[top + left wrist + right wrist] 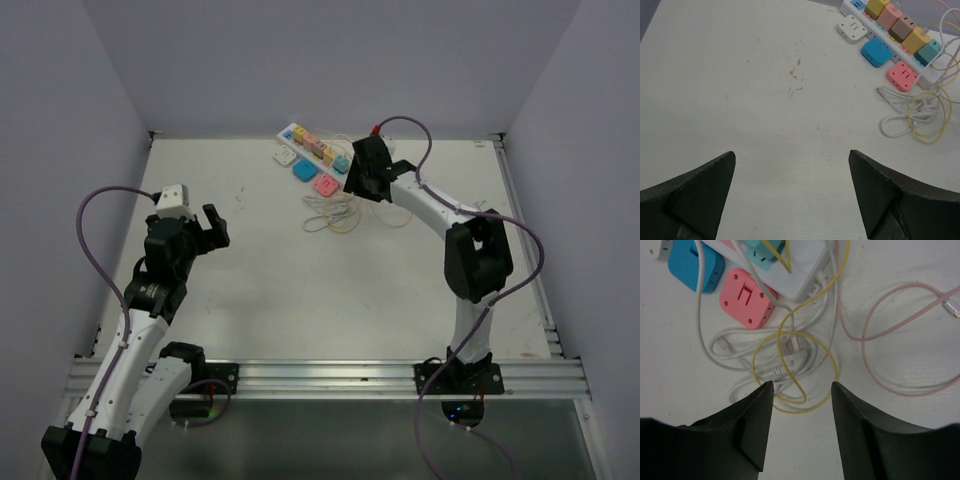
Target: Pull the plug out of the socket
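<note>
Socket, a long white plastic power strip, lies top centre of the overhead view near the white table's far edge. Right gripper, jaws apart and empty, sits just below the strip's end and its teal cube plug, over tangled white and yellow cords. Left gripper, open wide, is well apart at left, with bare tabletop between.

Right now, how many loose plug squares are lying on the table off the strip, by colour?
White plug: 1
Blue plug: 1
Pink plug: 1
Total: 3, all lying flat on the table beside the power strip.
</note>
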`<act>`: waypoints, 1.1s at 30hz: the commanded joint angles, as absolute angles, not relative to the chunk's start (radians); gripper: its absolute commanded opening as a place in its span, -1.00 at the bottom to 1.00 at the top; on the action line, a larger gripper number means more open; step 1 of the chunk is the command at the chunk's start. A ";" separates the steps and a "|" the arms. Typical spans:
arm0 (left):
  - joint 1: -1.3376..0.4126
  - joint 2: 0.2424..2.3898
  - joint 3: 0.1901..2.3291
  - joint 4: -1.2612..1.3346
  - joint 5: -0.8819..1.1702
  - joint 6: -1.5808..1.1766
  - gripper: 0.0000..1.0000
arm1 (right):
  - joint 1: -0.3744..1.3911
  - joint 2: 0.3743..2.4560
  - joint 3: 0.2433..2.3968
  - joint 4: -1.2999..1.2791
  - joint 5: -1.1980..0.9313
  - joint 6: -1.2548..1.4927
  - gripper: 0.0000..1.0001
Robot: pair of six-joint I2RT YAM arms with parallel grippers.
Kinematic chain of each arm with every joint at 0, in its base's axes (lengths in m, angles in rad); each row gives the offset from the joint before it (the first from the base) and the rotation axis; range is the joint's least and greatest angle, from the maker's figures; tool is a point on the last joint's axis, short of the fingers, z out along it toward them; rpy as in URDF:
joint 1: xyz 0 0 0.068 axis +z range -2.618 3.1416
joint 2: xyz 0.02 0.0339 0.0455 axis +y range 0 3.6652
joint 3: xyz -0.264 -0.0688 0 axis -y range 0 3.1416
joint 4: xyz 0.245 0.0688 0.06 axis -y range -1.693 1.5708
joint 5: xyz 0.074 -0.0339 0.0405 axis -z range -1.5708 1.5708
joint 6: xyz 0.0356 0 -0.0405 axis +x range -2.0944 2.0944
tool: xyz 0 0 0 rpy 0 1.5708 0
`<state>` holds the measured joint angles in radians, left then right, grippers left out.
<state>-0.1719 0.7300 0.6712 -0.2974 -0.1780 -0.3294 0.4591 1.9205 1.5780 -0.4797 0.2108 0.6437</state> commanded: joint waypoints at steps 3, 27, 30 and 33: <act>-0.175 0.733 0.686 -0.229 -0.192 -0.316 0.98 | 0.474 2.029 1.692 -0.440 0.403 0.778 -0.01; -0.193 0.736 0.687 -0.236 -0.210 -0.308 0.97 | 0.474 2.333 1.918 -0.529 0.517 0.917 -0.34; -0.198 0.736 0.689 -0.236 -0.210 -0.308 0.97 | 0.474 2.330 1.890 -0.525 0.528 0.930 -0.35; -0.198 0.736 0.689 -0.235 -0.210 -0.308 0.97 | 0.474 2.335 1.878 -0.514 0.528 0.920 -0.38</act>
